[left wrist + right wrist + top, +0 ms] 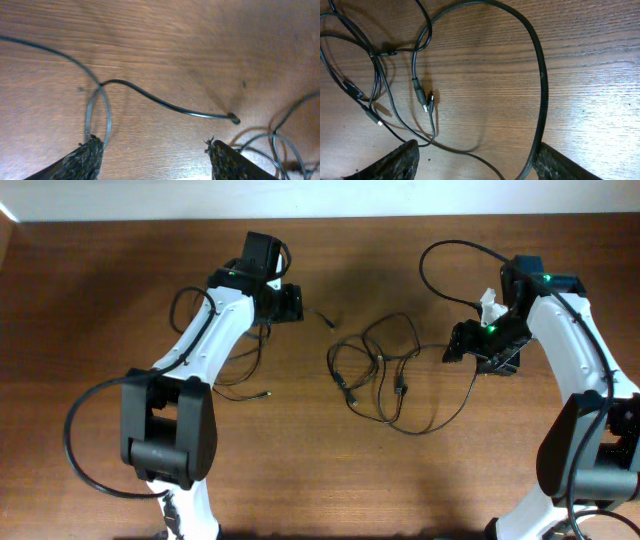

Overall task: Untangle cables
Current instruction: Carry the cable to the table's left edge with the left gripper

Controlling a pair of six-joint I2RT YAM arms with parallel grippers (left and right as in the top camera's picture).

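Where the overhead view looks down on a brown wooden table [120, 240], we see a tangle [385, 370] of dark cables lying just right of centre, its loops crossing one another. A thin cable [240, 370] lies loose at about 9 o'clock from the tangle, partly under the left arm and apart from the main knot. The left gripper [298, 303] sits at roughly 10 o'clock from the tangle. The right gripper [452, 348] sits at 3 o'clock, just beside the tangle's outer loop.

From the left wrist, we see both fingers [85, 157] at the bottom edge, spread wide with nothing clamped between them. The thin cable curves across the wood ahead of them and ends in a small tip toward 4 o'clock. A narrow loop of it runs down to the finger at 7 o'clock; we cannot tell whether it touches.

From the right wrist, the fingers [395, 162] are likewise spread apart and hold nothing. A thick cable [542, 85] arcs from 12 o'clock down beside the finger at 5 o'clock. The tangle fills the 10 o'clock corner, and two plugs [426, 102] lie close together left of centre.
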